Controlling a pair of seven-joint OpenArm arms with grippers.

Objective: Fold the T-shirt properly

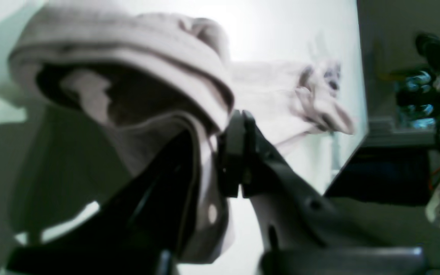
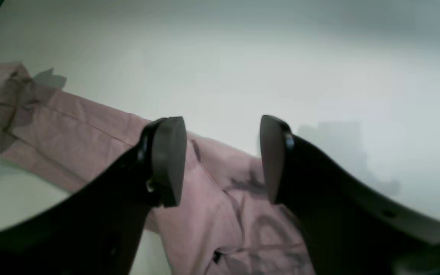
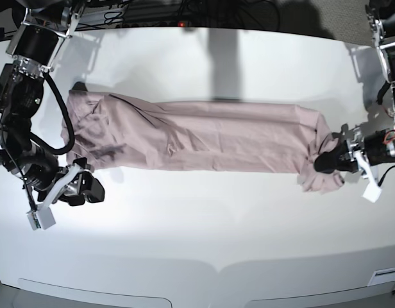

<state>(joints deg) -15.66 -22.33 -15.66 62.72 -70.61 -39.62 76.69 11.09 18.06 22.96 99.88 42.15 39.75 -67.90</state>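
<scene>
T-shirt stretched long, left to right, across the white table. Left gripper clamped on the bunched right end; right gripper agape and empty, just near of the left end.

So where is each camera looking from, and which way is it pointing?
Left wrist: sits on the left arm, looks along its closed left gripper at the bunched T-shirt end it pinches, with the white table beyond.
Right wrist: sits on the right arm, looks down past the open right gripper at the shirt lying flat.
Base: sits high above, facing down on the whole table; both arms show at the sides.
Shared: all three see the T-shirt and the table.
</scene>
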